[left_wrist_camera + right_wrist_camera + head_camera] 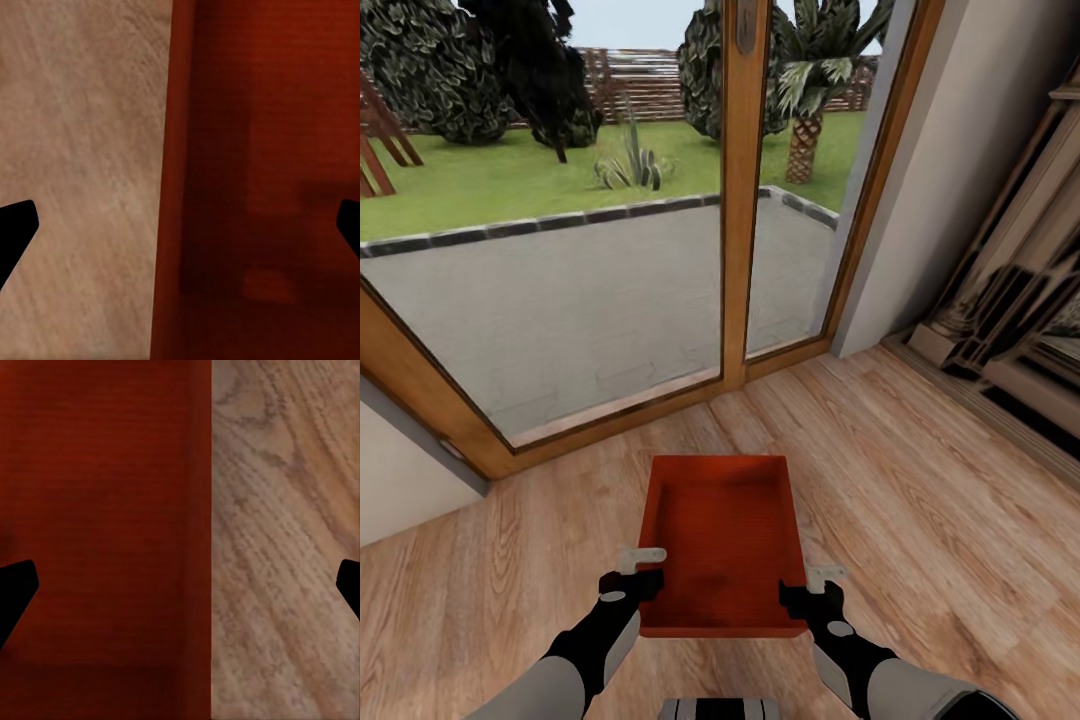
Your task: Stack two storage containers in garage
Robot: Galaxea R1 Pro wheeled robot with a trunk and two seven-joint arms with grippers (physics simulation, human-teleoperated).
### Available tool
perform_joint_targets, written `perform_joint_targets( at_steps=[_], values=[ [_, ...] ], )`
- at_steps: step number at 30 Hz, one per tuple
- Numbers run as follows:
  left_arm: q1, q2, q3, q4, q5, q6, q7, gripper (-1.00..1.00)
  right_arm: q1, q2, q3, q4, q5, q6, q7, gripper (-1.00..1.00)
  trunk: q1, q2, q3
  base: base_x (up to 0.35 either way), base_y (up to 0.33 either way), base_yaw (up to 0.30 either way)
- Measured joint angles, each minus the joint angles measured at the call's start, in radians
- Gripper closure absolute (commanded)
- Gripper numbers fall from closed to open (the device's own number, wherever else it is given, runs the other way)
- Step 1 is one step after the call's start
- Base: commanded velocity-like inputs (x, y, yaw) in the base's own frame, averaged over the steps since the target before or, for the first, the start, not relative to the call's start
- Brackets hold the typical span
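The left pincer [643, 570] and right pincer [810, 590] are spread wide astride the side walls of one storage container [720, 540], nothing yet clamped, on the living room's wood floor [920, 480] by the garden doors [735, 190], so all carrying and stacking is judged outstanding.

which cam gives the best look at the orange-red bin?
Head view: the whole storage container shows on the wood-plank floor, with the left end effector and right end effector at its side walls. Each wrist view shows just one wall and part of the ribbed bottom.
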Motion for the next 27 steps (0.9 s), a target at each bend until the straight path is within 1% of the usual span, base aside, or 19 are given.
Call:
perform_joint_targets(
  at_steps=[8,16,21,27],
  values=[
    [0.0,0.001,0.0,0.0,0.0,0.0,0.0,-1.0,0.0,-0.008,0.0,0.0,0.001,0.0,0.001,-1.0,0.0,0.0,0.0,0.0,0.0,0.0],
    [0.0,0.001,0.001,0.0,0.0,-0.001,0.004,-1.0,0.0,-0.008,0.0,0.0,0.006,0.0,0.001,-1.0,0.0,0.0,0.0,0.0,0.0,0.0],
    [0.0,0.0,-0.001,0.002,-0.001,-0.001,0.052,-1.0,0.0,-0.008,0.0,0.0,0.005,0.0,0.001,-1.0,0.0,0.0,0.0,0.0,0.0,0.0],
    [0.0,-0.001,-0.002,0.006,-0.001,0.005,0.066,-1.0,0.0,-0.008,0.0,0.0,0.005,0.0,0.001,-1.0,0.0,0.0,0.0,0.105,0.0,0.0]
  ],
)
